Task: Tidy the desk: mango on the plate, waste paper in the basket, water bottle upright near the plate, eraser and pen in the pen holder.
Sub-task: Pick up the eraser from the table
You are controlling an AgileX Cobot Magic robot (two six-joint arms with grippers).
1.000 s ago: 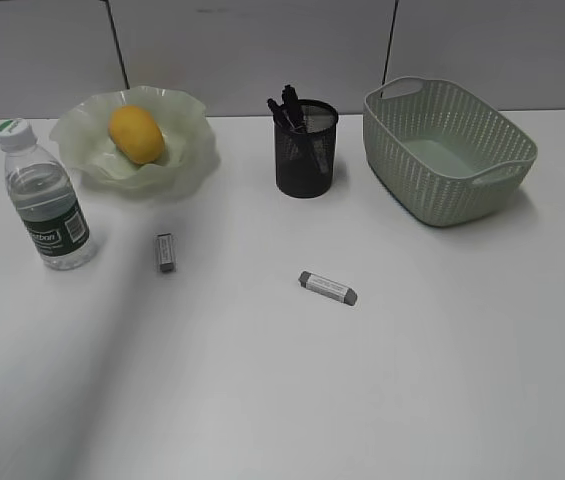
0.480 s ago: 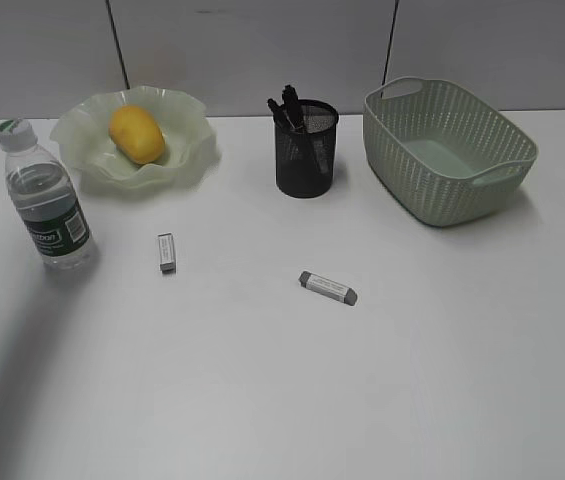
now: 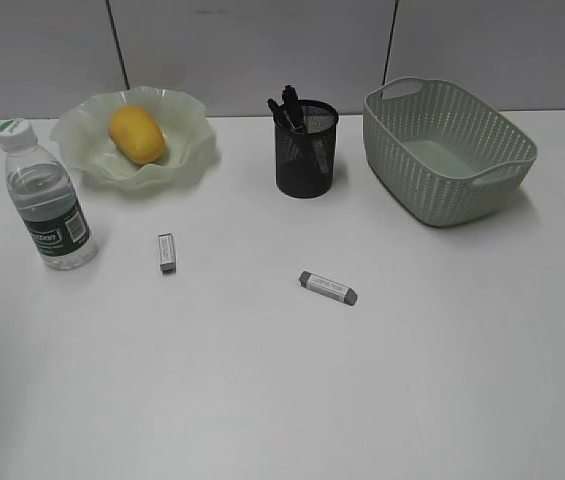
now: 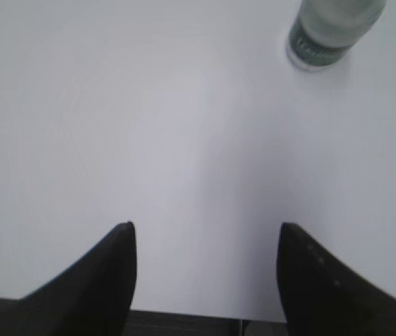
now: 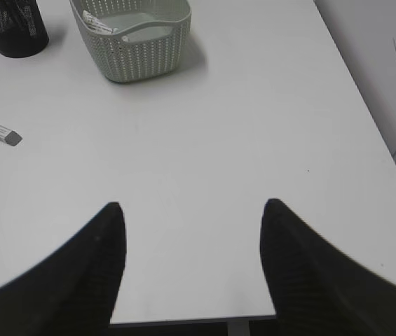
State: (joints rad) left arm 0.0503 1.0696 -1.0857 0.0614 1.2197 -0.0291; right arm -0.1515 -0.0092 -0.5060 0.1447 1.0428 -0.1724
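Left wrist view shows the left fingers (image 4: 205, 269) spread wide with nothing between them, hanging over bare desk (image 4: 148, 126) at its near edge; the right wrist view shows the right fingers (image 5: 192, 269) equally parted and empty, also above the near edge. Neither arm appears in the exterior view, so both seem clear of the objects, the right parked and the left still moving.

Taking the pen holder (image 3: 306, 148) as landmark: dark pens stand in it already, leaning on its rim. Left of it the mango (image 3: 136, 134) lies in the plate (image 3: 82, 135), settled in the dish's hollow. Further left and nearer the camera, the water bottle (image 3: 46, 197) stands upright just beside the plate, cap up. Right of the holder sits the basket (image 3: 448, 150); the right wrist view shows a pale scrap inside it (image 5: 99, 24), likely the waste paper.

Two grey erasers lie flat on the desk in front of the holder, one to its front left (image 3: 166, 252), one almost directly in front (image 3: 328, 288). They look like the only work left, and each is low and flat, calling for a pinch from above.
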